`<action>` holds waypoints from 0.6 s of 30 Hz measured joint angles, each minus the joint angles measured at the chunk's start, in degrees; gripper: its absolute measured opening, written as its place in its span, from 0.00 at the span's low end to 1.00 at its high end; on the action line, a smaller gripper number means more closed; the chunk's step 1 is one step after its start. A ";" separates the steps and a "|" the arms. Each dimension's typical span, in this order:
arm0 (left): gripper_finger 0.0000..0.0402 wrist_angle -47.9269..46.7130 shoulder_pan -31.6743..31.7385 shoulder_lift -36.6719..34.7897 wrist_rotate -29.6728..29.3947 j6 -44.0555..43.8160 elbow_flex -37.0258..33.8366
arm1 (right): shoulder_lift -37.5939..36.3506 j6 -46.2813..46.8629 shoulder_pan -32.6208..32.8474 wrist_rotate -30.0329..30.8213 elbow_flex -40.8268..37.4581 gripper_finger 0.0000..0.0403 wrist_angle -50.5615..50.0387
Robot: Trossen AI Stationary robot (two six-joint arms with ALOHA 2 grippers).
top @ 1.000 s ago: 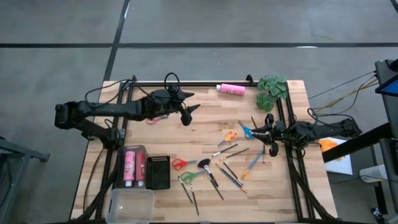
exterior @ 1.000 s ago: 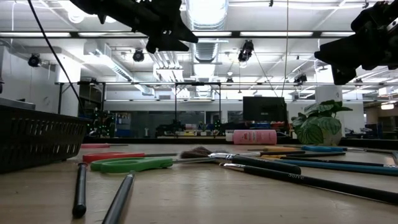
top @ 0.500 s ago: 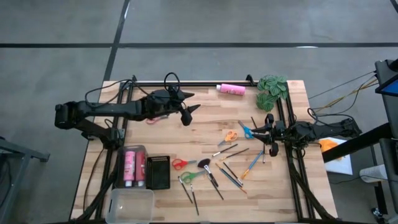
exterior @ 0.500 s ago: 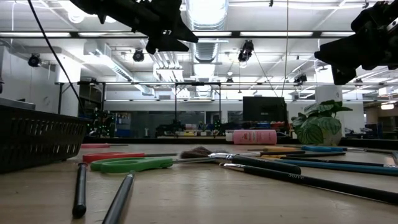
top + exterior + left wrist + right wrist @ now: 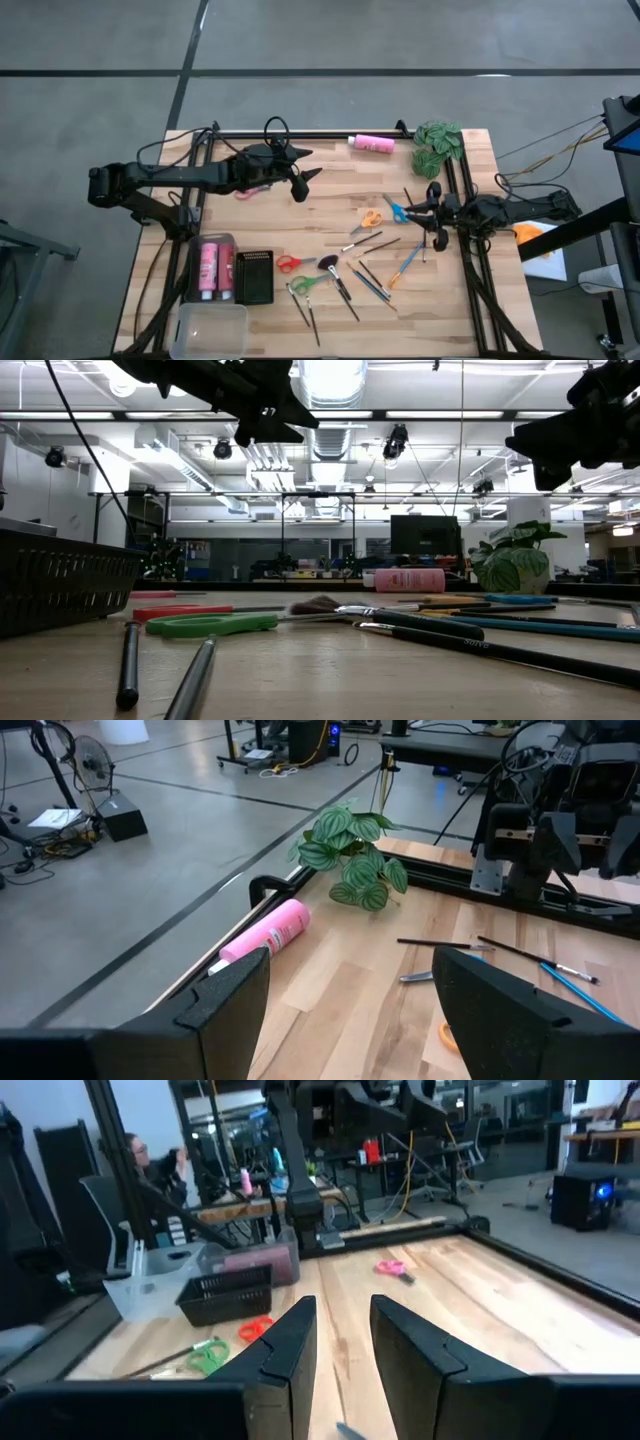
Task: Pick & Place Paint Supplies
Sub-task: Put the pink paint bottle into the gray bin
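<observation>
hovering left gripper [image 5: 303, 181] jaws spread, empty; pink bottle [image 5: 372, 143] well apart; right gripper [image 5: 437, 215] jaws narrow, empty.

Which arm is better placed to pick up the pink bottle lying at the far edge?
Probably left. The open left gripper faces the pink bottle. The right gripper hangs nearer the brushes.

My two dark arms, black all over

Matte black links carry looping black cables; my left claw [image 5: 303, 183] and right claw [image 5: 436, 238] each end in two blunt, wedge-shaped black fingers.
</observation>
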 joint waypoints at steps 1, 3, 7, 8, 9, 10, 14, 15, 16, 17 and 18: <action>0.70 -0.02 0.00 0.00 0.00 0.01 0.00 | -0.02 1.65 0.00 -0.01 0.00 0.24 0.50; 0.70 -0.02 0.00 0.00 0.00 0.01 0.00 | -0.03 6.60 0.00 -0.12 -0.01 0.24 1.09; 0.70 -0.02 0.00 0.00 0.00 0.01 0.00 | -0.01 11.11 -0.09 2.58 0.01 0.24 1.21; 0.70 -0.02 0.00 0.00 0.00 0.01 0.00 | -0.01 9.26 -0.13 5.62 -0.01 0.24 1.74; 0.70 -0.02 0.00 0.00 0.00 0.03 0.00 | -0.02 7.54 -0.18 9.03 -0.01 0.24 2.57; 0.70 -0.02 0.00 0.00 0.00 0.03 0.00 | -0.02 6.09 -0.20 11.59 -0.01 0.24 3.45; 0.70 -0.02 0.01 0.00 0.00 0.03 0.00 | 0.73 1.57 -0.17 13.59 -0.01 0.24 8.44; 0.70 -0.02 0.02 0.00 -0.01 0.03 0.00 | 1.14 0.09 -0.15 13.47 0.01 0.24 9.46; 0.70 -0.02 0.02 0.00 0.00 0.04 0.00 | 1.58 -1.26 -0.15 13.49 0.01 0.24 9.96; 0.70 -0.03 0.02 0.00 -0.01 0.05 0.00 | 2.11 -2.25 -0.15 13.51 0.01 0.24 10.12; 0.70 -0.02 0.02 0.00 0.00 0.05 0.00 | 2.77 -3.09 -0.15 13.52 0.01 0.24 10.13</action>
